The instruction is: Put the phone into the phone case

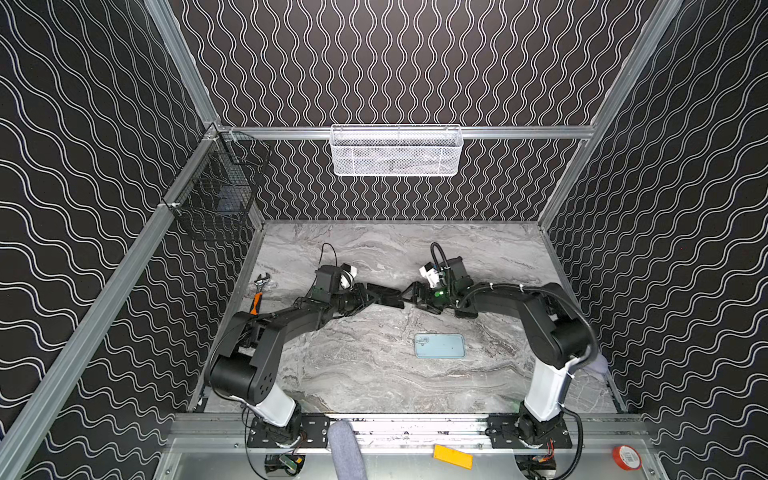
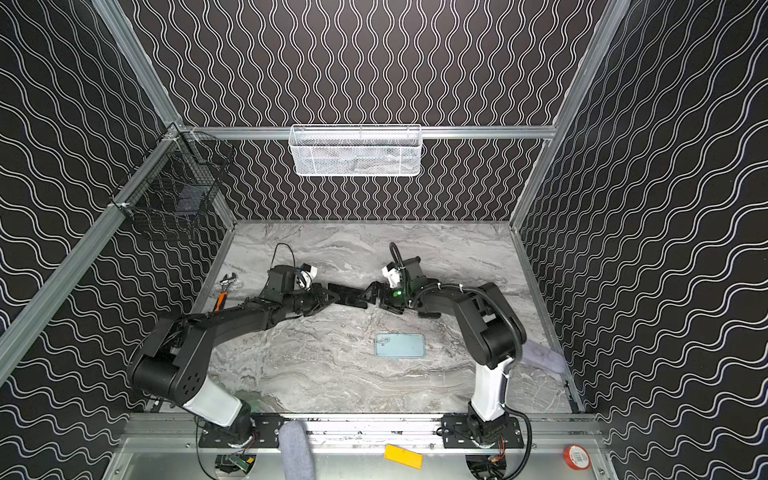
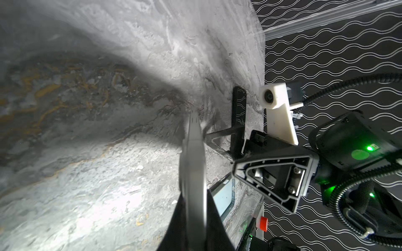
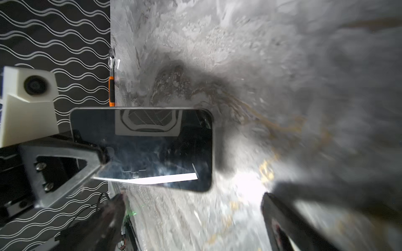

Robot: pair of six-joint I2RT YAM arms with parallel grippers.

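The left claw (image 1: 374,296) is clenched on one short end of the black phone (image 1: 388,298), holding it over the middle of the marble desk (image 1: 353,374). The left wrist view shows the phone (image 3: 193,163) edge-on between that claw's fingers. In the right wrist view the phone's (image 4: 163,147) glossy screen faces the camera and casts a shadow on the desk behind it. The right claw (image 1: 411,297) faces the phone's free end with its jaws spread wide, gripping nothing. The pale blue phone case (image 1: 439,345) lies flat on the desk, nearer the front edge and right of centre, well apart from the phone in both top views (image 2: 400,345). An orange-handled wrench (image 1: 259,293) rests by the desk's left edge.
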